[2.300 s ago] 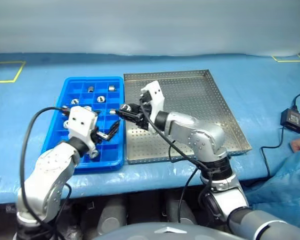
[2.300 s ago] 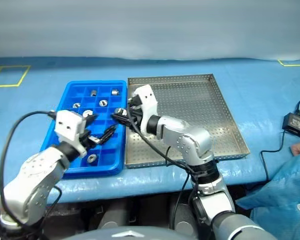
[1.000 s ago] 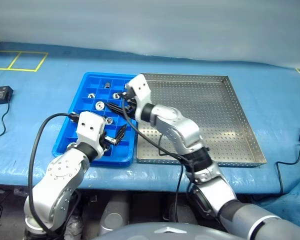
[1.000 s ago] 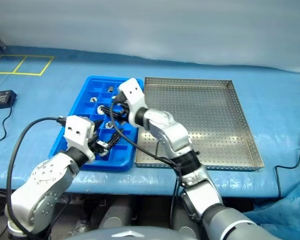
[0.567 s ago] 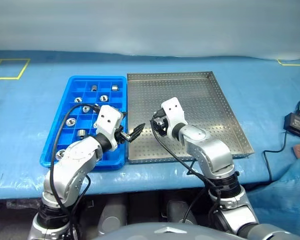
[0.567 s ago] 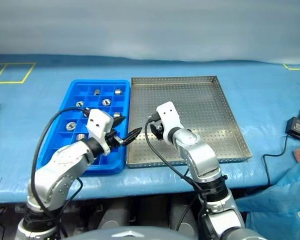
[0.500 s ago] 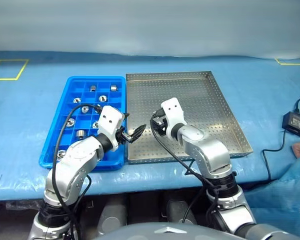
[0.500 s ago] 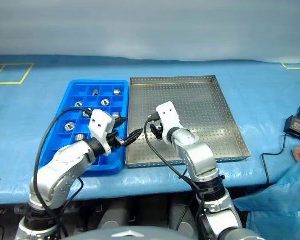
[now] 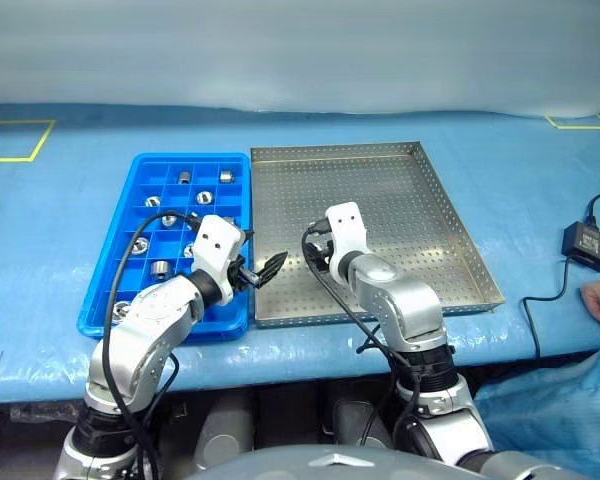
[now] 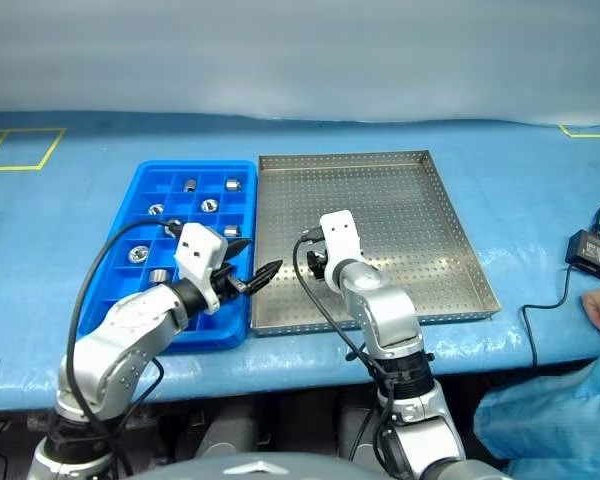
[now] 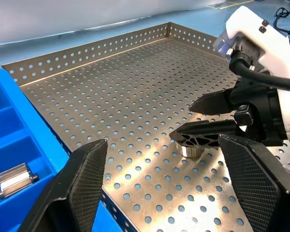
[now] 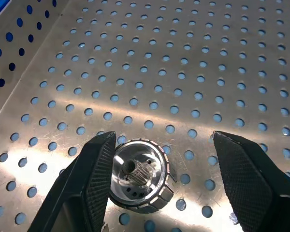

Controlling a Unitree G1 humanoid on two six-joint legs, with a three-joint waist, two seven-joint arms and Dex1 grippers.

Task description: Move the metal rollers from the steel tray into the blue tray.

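Since a second ago, our right gripper (image 11: 203, 118) has come off the blue tray (image 9: 110, 290) and down onto the steel tray (image 9: 440, 215); our left gripper (image 9: 263, 270) has shifted sideways and a little down.

We find the right gripper's black, ribbed fingers apart and straddling one of the metal rollers (image 12: 140, 175), a short shiny ring with a notched rim and a splined dark bore, lying on the perforated steel floor; one finger (image 12: 94, 183) sits hard against its rim, but contact cannot be confirmed, and the other stands clear. From the head views this roller is hidden behind the right wrist. Left gripper fingers stand wide apart, empty, over the seam between the trays. Several rollers (image 9: 166, 219) lie in the blue plastic compartments, some partly hidden by the left arm. Both trays rest on the blue-covered tabletop (image 9: 60, 170).
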